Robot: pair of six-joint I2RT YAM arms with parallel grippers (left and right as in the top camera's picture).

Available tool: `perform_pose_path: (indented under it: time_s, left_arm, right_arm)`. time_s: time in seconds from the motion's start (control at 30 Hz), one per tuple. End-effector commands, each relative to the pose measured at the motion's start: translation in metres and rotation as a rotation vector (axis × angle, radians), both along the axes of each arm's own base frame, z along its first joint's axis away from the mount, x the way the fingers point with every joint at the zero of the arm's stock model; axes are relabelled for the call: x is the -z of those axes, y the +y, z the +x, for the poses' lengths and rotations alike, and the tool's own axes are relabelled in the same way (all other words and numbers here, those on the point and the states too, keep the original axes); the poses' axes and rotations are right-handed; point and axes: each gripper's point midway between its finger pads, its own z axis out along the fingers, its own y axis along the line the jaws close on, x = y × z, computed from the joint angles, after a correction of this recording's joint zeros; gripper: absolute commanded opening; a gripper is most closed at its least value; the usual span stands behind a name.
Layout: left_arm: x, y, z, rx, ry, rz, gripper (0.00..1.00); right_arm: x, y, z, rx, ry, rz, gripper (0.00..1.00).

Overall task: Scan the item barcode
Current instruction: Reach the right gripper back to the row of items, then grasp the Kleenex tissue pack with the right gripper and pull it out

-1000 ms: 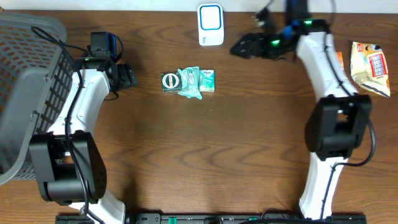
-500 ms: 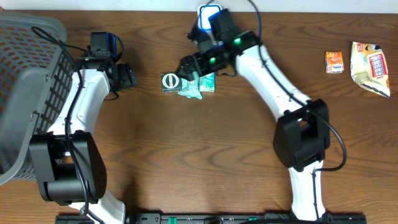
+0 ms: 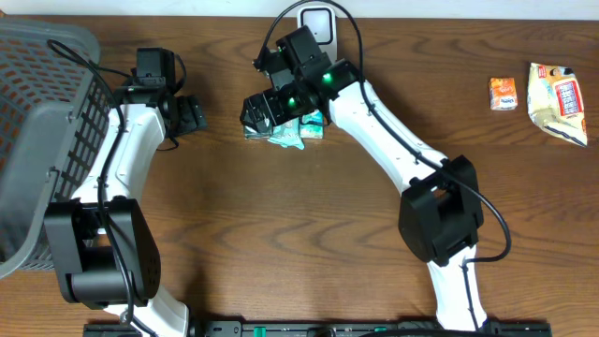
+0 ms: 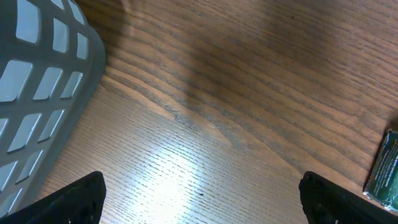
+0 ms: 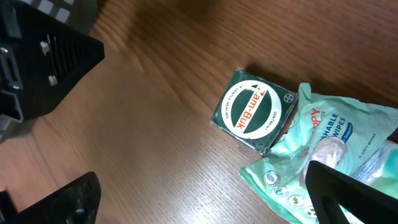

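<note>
A dark green Zam-Buk box (image 5: 254,111) lies flat on the wooden table, touching a light green pack of wipes (image 5: 329,146) on its right. My right gripper (image 5: 205,199) hovers open just above and in front of them, with nothing between its fingers; one finger overlaps the wipes pack. From overhead, the right gripper (image 3: 255,112) covers most of the box (image 3: 251,132), and the wipes (image 3: 304,129) show beside it. My left gripper (image 3: 194,114) stands open to the left over bare wood, and the box edge (image 4: 385,168) shows in its wrist view. The white scanner (image 3: 319,17) stands at the back.
A grey mesh basket (image 3: 37,140) fills the left side, its wall (image 4: 37,81) close to my left gripper. At the far right lie a small orange box (image 3: 504,93) and a yellow snack bag (image 3: 557,101).
My right arm swung from the back right across the table to the left and now hangs over the green box and wipes. The left arm has not moved.
</note>
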Motion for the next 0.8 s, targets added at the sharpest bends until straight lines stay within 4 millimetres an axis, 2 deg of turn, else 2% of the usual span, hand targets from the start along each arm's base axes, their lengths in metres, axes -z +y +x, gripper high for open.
perform_pose_path:
  time_s: [0.0, 0.1, 0.17, 0.23, 0.27, 0.33, 0.43, 0.47, 0.53, 0.6, 0.67, 0.77]
  left_arm:
    - [0.002, 0.001, -0.002, 0.010, 0.009, 0.009, 0.98]
    - [0.002, 0.001, -0.002, 0.010, 0.009, 0.009, 0.98]
    - [0.002, 0.001, -0.002, 0.010, 0.009, 0.009, 0.97]
    - [0.002, 0.001, -0.002, 0.010, 0.009, 0.009, 0.97]
    - [0.002, 0.001, -0.002, 0.010, 0.009, 0.009, 0.98]
    - [0.002, 0.001, -0.002, 0.010, 0.009, 0.009, 0.98]
    - [0.002, 0.001, -0.002, 0.010, 0.009, 0.009, 0.97]
    - [0.002, 0.001, -0.002, 0.010, 0.009, 0.009, 0.98]
    - [0.002, 0.001, -0.002, 0.010, 0.009, 0.009, 0.98]
    - [0.002, 0.001, -0.002, 0.010, 0.009, 0.009, 0.97]
    - [0.002, 0.001, -0.002, 0.010, 0.009, 0.009, 0.98]
    - [0.002, 0.001, -0.002, 0.010, 0.009, 0.009, 0.97]
  right_arm:
    - [0.009, -0.008, 0.006, 0.045, -0.037, -0.076, 0.99]
    - [0.013, -0.020, 0.013, 0.128, -0.028, -0.119, 0.99]
    - [0.015, -0.027, 0.017, 0.181, -0.026, -0.147, 0.93]
    - [0.018, -0.035, 0.021, 0.230, -0.035, -0.181, 0.71]
    - [0.019, -0.038, 0.023, 0.245, -0.038, -0.193, 0.65]
    - [0.023, -0.045, 0.026, 0.296, -0.041, -0.224, 0.46]
    - [0.033, -0.064, 0.035, 0.428, -0.047, -0.294, 0.32]
    - [0.035, -0.066, 0.037, 0.444, -0.049, -0.303, 0.31]
    - [0.057, -0.068, 0.038, 0.457, -0.026, -0.335, 0.31]
    - [0.070, -0.069, 0.038, 0.457, -0.015, -0.353, 0.36]
    - [0.084, -0.075, 0.042, 0.470, -0.013, -0.384, 0.36]
    - [0.085, -0.079, 0.044, 0.484, -0.026, -0.402, 0.34]
